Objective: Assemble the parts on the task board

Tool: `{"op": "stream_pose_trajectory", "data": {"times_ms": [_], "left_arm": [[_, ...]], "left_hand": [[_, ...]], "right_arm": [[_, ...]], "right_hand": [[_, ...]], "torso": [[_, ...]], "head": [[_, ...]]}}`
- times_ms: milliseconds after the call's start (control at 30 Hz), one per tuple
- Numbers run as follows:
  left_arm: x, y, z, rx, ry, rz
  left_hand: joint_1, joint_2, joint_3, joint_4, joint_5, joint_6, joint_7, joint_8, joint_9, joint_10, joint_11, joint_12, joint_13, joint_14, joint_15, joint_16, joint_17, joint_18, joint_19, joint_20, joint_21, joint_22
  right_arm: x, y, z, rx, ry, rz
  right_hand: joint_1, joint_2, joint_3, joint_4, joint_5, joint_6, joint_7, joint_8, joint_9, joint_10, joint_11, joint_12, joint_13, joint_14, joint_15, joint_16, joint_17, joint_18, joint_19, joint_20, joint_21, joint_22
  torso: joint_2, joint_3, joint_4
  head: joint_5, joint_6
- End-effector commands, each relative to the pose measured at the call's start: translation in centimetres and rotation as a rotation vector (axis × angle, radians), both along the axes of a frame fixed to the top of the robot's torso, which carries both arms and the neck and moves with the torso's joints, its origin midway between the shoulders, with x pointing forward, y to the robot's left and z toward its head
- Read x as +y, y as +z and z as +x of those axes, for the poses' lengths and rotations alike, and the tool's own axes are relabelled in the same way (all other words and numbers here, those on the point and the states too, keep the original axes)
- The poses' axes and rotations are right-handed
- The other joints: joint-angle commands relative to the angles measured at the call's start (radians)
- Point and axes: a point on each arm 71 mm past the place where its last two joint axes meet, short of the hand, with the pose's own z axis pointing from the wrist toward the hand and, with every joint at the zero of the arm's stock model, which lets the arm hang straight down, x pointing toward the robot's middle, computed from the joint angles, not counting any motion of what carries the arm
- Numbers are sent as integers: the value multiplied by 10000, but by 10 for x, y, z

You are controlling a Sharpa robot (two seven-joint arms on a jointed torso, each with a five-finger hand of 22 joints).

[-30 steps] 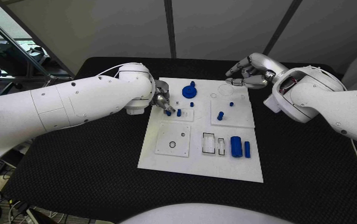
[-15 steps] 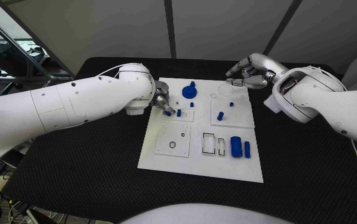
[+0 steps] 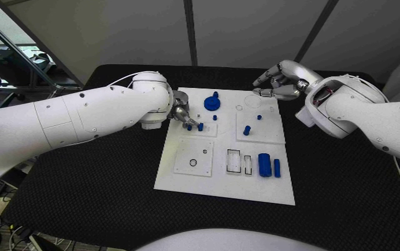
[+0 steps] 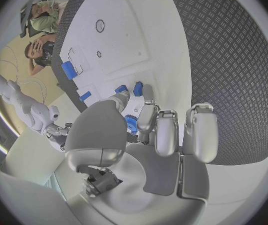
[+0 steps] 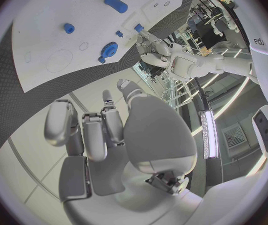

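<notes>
The white task board (image 3: 218, 188) lies mid-table. My left hand (image 3: 182, 114) hovers low over the board's far-left part, its fingertips just above two small blue pegs (image 3: 195, 126). In the left wrist view the board's round blue knob (image 4: 131, 124) is seen between the thumb and a finger, and the two pegs (image 4: 129, 89) stand on the board (image 4: 131, 22) beyond. My right hand (image 3: 279, 82) hangs over the board's far-right corner with its fingers curled in and nothing in them. A round blue knob (image 3: 213, 103) and another peg (image 3: 247, 129) stand between the hands.
A blue cylinder (image 3: 265, 164) and a thin blue bar (image 3: 277, 167) lie at the board's near right, beside rectangular slots (image 3: 235, 159). A plate with a ring hole (image 3: 193, 162) sits at the near left. Black table (image 3: 92, 181) surrounds the board.
</notes>
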Motion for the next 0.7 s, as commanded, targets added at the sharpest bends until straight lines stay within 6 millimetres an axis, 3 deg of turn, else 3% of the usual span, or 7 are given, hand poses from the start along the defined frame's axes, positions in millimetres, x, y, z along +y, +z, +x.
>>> {"op": "stream_pose_trajectory", "data": {"times_ms": [33,300,433,667,700], "left_arm": [[0,1,0,-144,173,-78],[5,2,-2,-138,234,-42],[10,9,-1,-390,400,-252],[15,26,4,-1515,775,-1296],[15,29,5,-1749,784,-1534]], "left_hand": [[-32,41,-35,7,17,61,22,-47,17,48,-27,8,9,735,-55,22,1451,14,499,-44,2,2207],[-18,114,-129,-4,27,72,14,-51,31,53,-32,10,16,736,-58,22,1451,16,497,-46,-8,2205],[140,317,-187,-23,42,20,25,-89,53,-29,-26,-96,-114,733,-56,15,1442,52,435,-47,-182,2157],[133,539,-386,29,47,-308,169,-277,53,-580,96,-758,-924,728,32,6,1428,274,19,15,-1308,1834],[105,552,-466,23,49,-419,219,-343,37,-862,142,-1103,-1341,727,67,4,1426,369,-172,45,-1815,1682]], "right_arm": [[1,2,0,-124,65,37],[0,2,0,-126,63,37],[0,2,0,-130,58,37],[-1,2,0,-132,34,33],[-1,2,1,-134,25,33]], "right_hand": [[-25,-75,65,-1,33,45,12,46,-16,-61,5,-68,328,783,-85,-63,1448,179,-54,-31,-31,-10],[-25,-75,65,-1,33,45,12,46,-16,-61,5,-68,328,783,-85,-63,1448,179,-54,-31,-31,-10],[-25,-75,65,-1,33,45,12,46,-16,-61,5,-68,328,783,-85,-63,1448,179,-54,-31,-31,-10],[-27,-82,72,5,38,41,13,43,-18,-59,6,-65,330,784,-85,-62,1451,178,-52,-31,-30,-7],[-27,-82,72,5,38,41,13,43,-18,-59,6,-65,330,784,-85,-62,1451,178,-52,-31,-30,-7]], "torso": [[-2,-4,0],[-4,-6,5],[-1,-3,11],[-9,-5,3],[-5,-5,4]], "head": [[6,-2],[7,8],[8,23],[-17,54],[-24,55]]}}
